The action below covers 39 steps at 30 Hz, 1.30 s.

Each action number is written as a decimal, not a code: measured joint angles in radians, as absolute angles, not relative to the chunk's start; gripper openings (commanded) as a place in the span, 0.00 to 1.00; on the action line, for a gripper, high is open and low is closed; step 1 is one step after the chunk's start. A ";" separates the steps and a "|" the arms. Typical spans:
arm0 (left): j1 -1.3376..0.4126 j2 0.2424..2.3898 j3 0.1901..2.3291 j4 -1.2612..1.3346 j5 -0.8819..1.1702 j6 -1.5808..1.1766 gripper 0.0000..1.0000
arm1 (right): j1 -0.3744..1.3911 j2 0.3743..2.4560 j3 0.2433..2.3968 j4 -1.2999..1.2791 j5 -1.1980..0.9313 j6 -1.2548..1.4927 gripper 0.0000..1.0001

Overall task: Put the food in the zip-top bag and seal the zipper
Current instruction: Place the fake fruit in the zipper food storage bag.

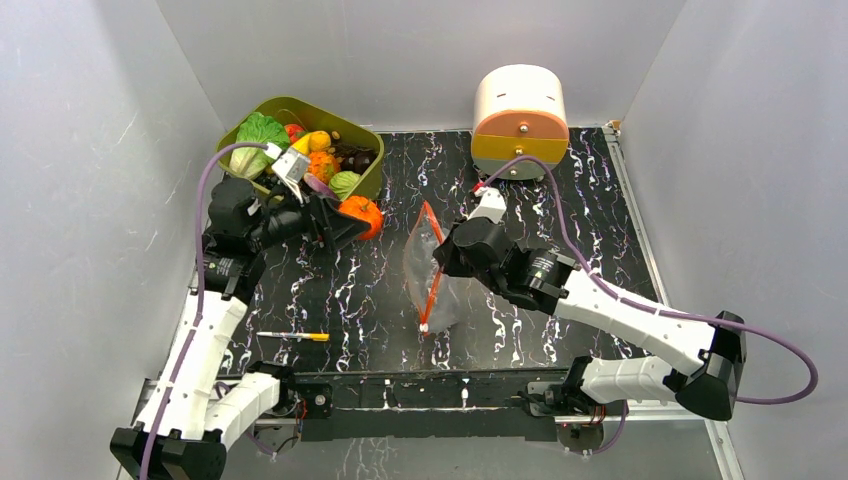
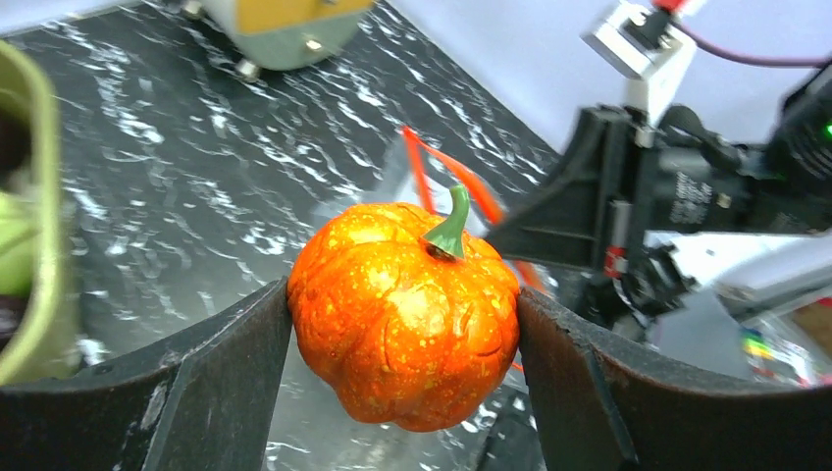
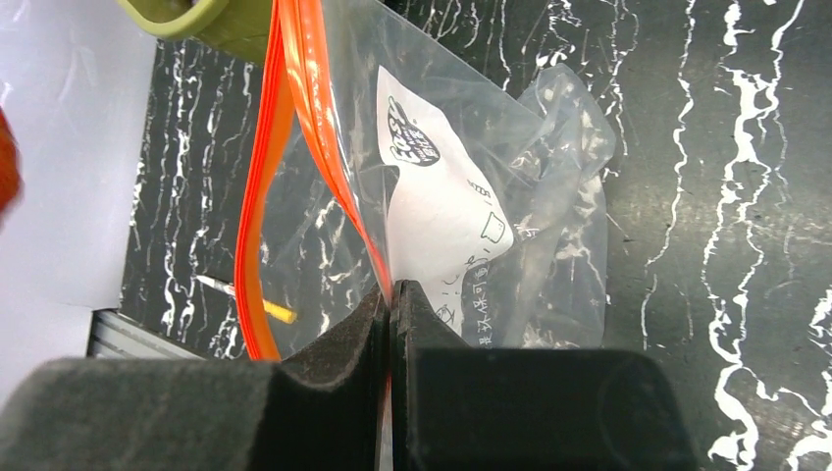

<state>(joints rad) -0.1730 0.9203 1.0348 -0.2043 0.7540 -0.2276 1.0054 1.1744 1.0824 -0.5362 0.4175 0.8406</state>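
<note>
**A:** Your left gripper (image 2: 404, 294) is clamping the orange pumpkin (image 1: 364, 214) between wide-set jaws, left of centre overhead, ready for bagging.

**B:** Your right gripper (image 3: 392, 294), pinched shut on the zip-top bag (image 3: 549, 196), is propping its zipper (image 3: 253, 216) open at frame centre, likely to receive it.

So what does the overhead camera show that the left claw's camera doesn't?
Only overhead: the pen near the arms and the lettuce. Only the claw camera: the pumpkin's green stem, close up. Both: the left claw gripping the pumpkin, and the bag with its red zipper.
</note>
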 measured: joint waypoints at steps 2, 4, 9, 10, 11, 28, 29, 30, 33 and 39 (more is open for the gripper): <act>-0.187 0.910 0.992 -0.156 0.812 -0.284 0.58 | 1.005 1.179 1.082 -0.518 0.412 0.850 0.00; -0.197 0.900 0.955 -0.109 0.855 -0.338 0.58 | 1.005 1.180 1.082 -0.503 0.411 0.862 0.00; -0.213 0.884 0.878 0.046 0.938 -0.483 0.60 | 1.005 1.184 1.083 -0.466 0.404 0.874 0.00; -0.216 0.883 0.862 0.088 0.953 -0.518 0.60 | 1.005 1.186 1.084 -0.462 0.401 0.875 0.00; -0.220 0.882 0.844 0.130 0.966 -0.555 0.60 | 1.005 1.189 1.084 -0.458 0.397 0.876 0.00; -0.324 0.929 0.647 0.660 1.002 -1.013 0.62 | 1.005 1.238 1.090 -0.387 0.345 0.897 0.00; -0.331 0.929 0.646 0.651 0.999 -1.006 0.61 | 1.005 1.238 1.092 -0.384 0.344 0.898 0.00; -0.337 0.929 0.646 0.640 0.994 -0.998 0.61 | 1.005 1.238 1.093 -0.383 0.344 0.898 0.00; -0.351 0.929 0.646 0.587 0.971 -0.960 0.61 | 1.005 1.238 1.102 -0.381 0.341 0.899 0.00; -0.363 0.928 0.684 0.341 0.881 -0.788 0.59 | 1.003 1.237 1.103 -0.334 0.308 0.889 0.00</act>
<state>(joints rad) -0.3630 0.9283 0.6842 0.3408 0.8806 -0.7876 1.0035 1.2369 1.1034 -0.3340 0.3077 0.8886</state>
